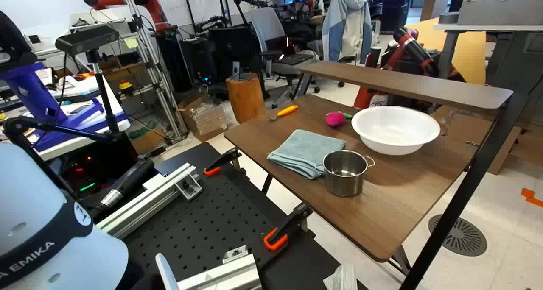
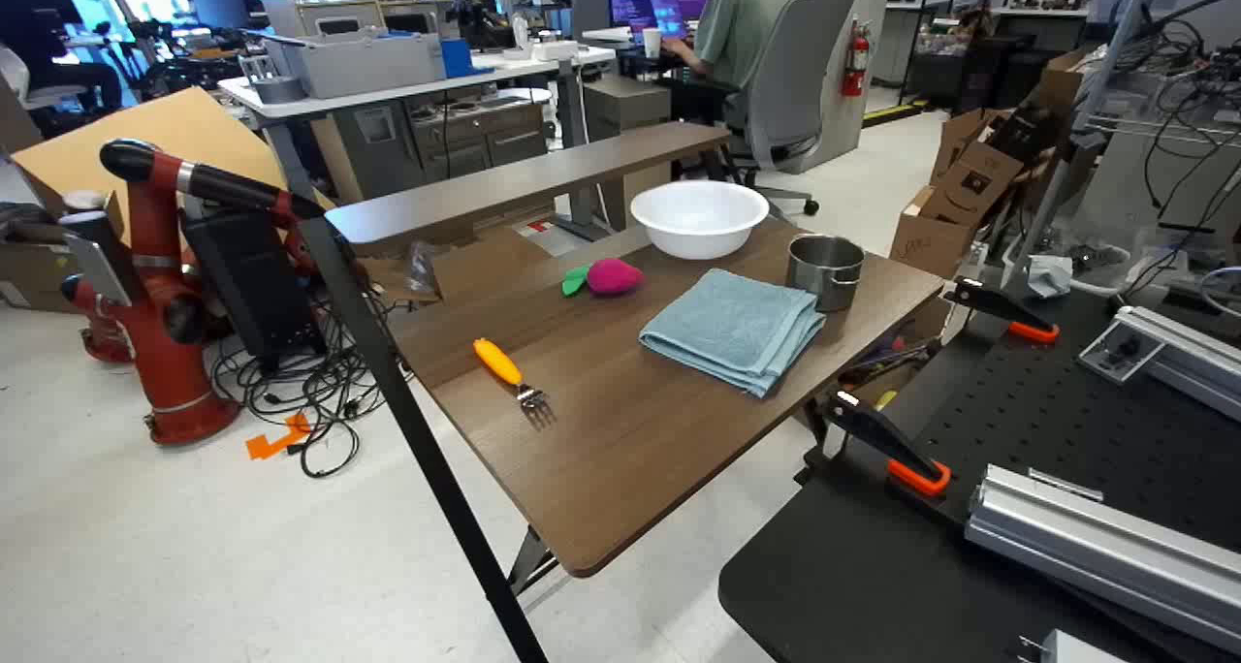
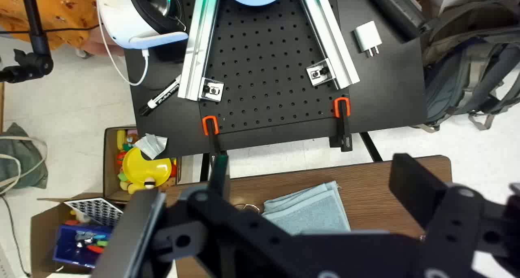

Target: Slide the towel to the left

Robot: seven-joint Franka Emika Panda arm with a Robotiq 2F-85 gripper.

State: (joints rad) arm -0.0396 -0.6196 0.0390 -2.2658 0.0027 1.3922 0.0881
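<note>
The towel [image 1: 306, 152] is a folded pale teal cloth lying flat on the brown table [image 1: 407, 205]. It also shows in an exterior view [image 2: 737, 324], between the metal pot and the fork. In the wrist view the near part of the towel [image 3: 310, 213] shows between the fingers; the gripper body hides the rest. My gripper [image 3: 316, 174] is open, its two fingers wide apart with nothing between them. It appears well above the table and touches nothing. The gripper is out of view in both exterior views.
A small metal pot [image 1: 345, 173] stands right beside the towel. A large white bowl [image 1: 395, 131], a pink and green toy [image 1: 336, 118] and an orange-handled fork [image 2: 509, 372] are on the table. A raised shelf [image 1: 407, 84] runs along one side. Clamps [image 1: 288, 228] stick up at the black bench's edge.
</note>
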